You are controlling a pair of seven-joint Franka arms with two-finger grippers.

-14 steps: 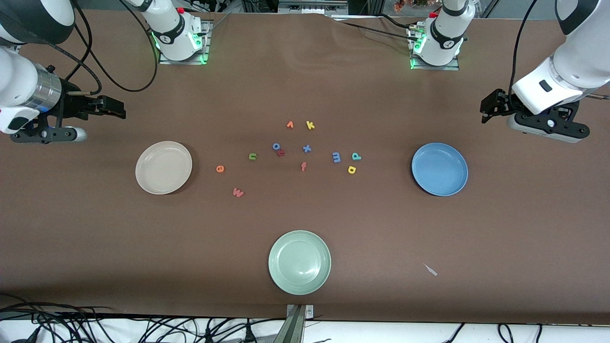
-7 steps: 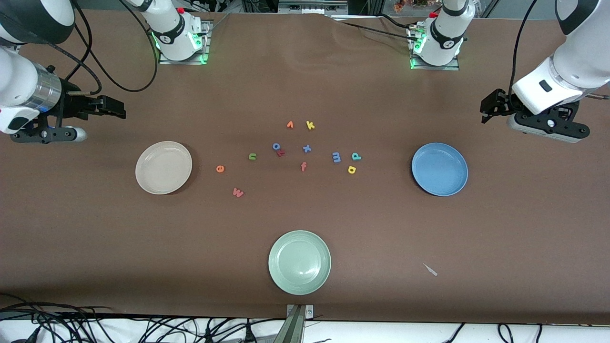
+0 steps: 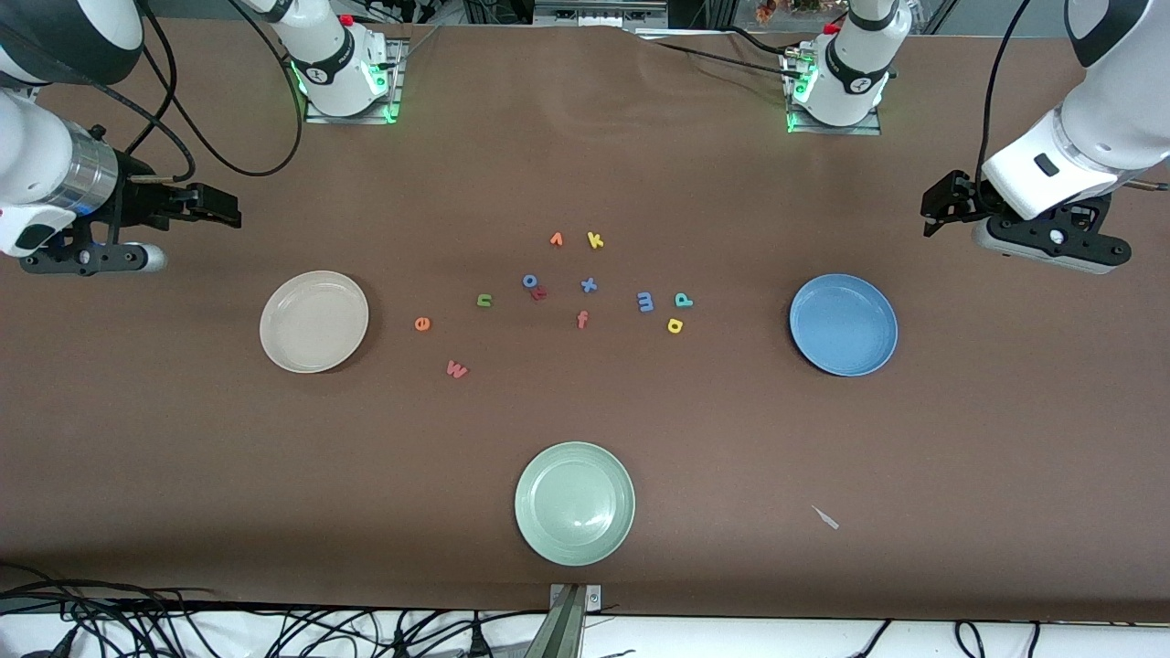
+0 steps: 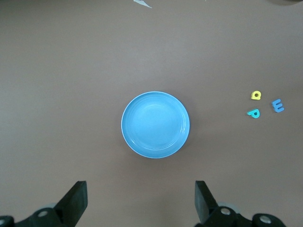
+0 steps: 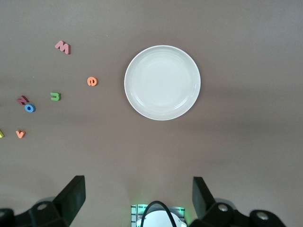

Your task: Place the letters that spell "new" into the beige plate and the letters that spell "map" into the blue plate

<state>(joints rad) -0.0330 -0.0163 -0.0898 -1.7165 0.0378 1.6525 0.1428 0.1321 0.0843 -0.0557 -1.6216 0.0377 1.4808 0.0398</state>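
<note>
Both my left end effector [image 4: 139,203] and right end effector [image 5: 137,201] hang spread and empty; beneath them the blue plate [image 4: 155,125] and beige plate [image 5: 162,82] sit bare, with all the letters unsorted on the surface between them.

We see three plates [image 3: 313,321] [image 3: 843,324] [image 3: 575,503]: one twd right arm's end, one twd left arm's end, a third betw them, nearest front cam. Letters sit betw the two end plates: e [image 3: 421,323], n [image 3: 484,299], w [image 3: 456,368] nr the first; m [image 3: 645,301], p [image 3: 683,299], a [image 3: 675,324] nr the second.
</note>
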